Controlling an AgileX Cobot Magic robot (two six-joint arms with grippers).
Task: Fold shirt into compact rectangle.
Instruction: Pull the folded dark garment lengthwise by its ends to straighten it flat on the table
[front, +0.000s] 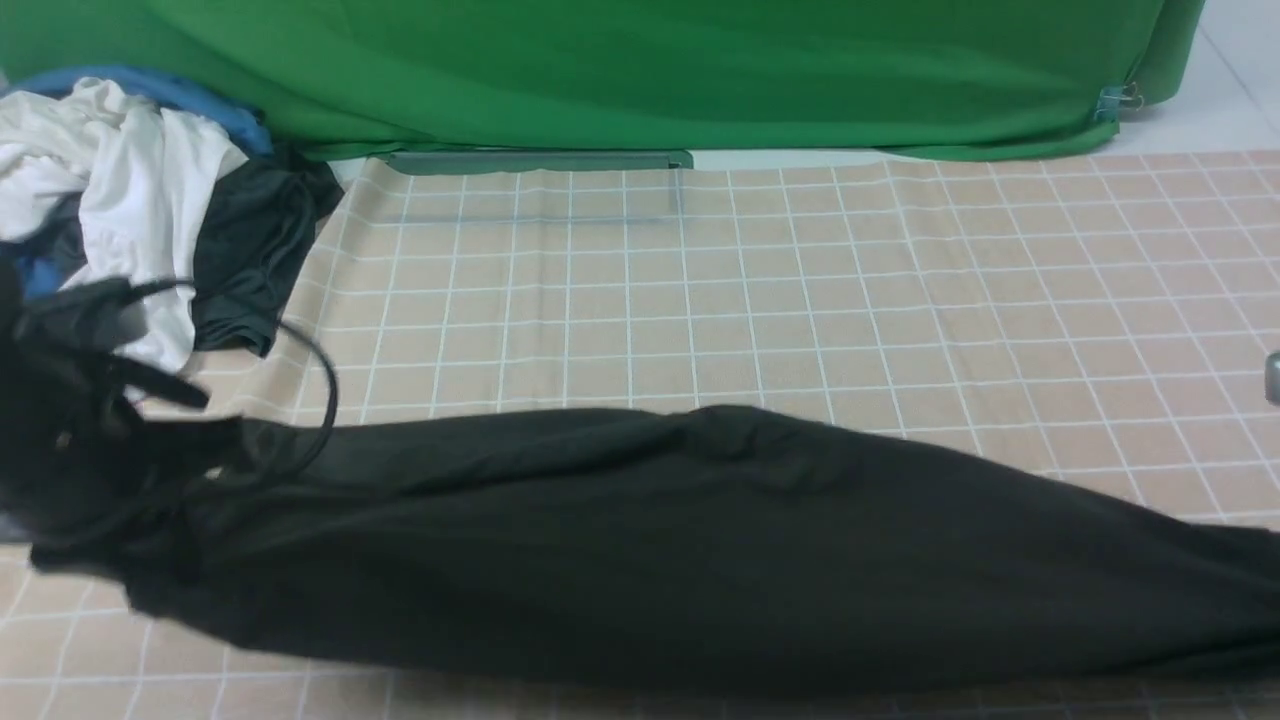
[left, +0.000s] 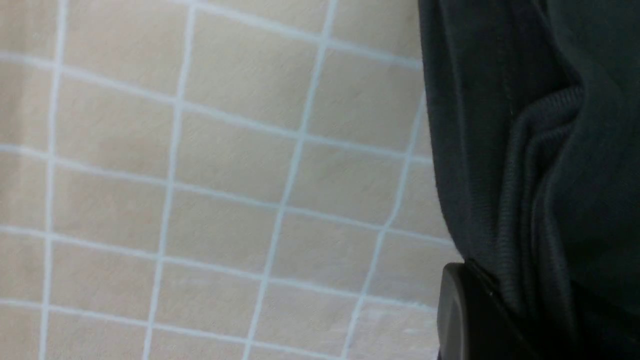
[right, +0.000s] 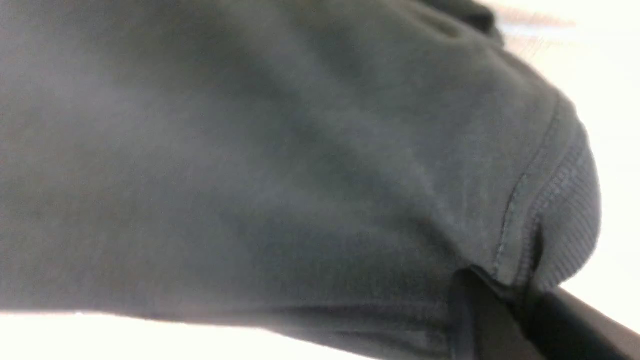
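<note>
1. Black cotton fills the near part of the front view: the shirt (front: 700, 540) lies stretched in a long band across the beige checked tablecloth (front: 800, 300). It runs from the robot's left side out past the right edge.
2. At the shirt's left end, the left gripper (left: 480, 320) is closed on the cloth. The wrist view shows ribbed fabric bunched into folds where it enters beside one black finger (left: 457, 315).
3. In the front view this gripper is only a dark blur at the left edge, with a thin cable (front: 325, 380) looping over the shirt.
4. The right gripper (right: 520, 315) lies outside the front view. Its wrist view shows the jaws pinched on a stitched, ribbed edge of the shirt, with the fabric draping away from them.
5. A heap sits at the far left, behind the shirt's left end: a white garment (front: 120, 170), a dark garment (front: 250, 260) and some blue cloth (front: 200, 95).
6. A green backdrop (front: 650, 70) hangs along the far side.
</note>
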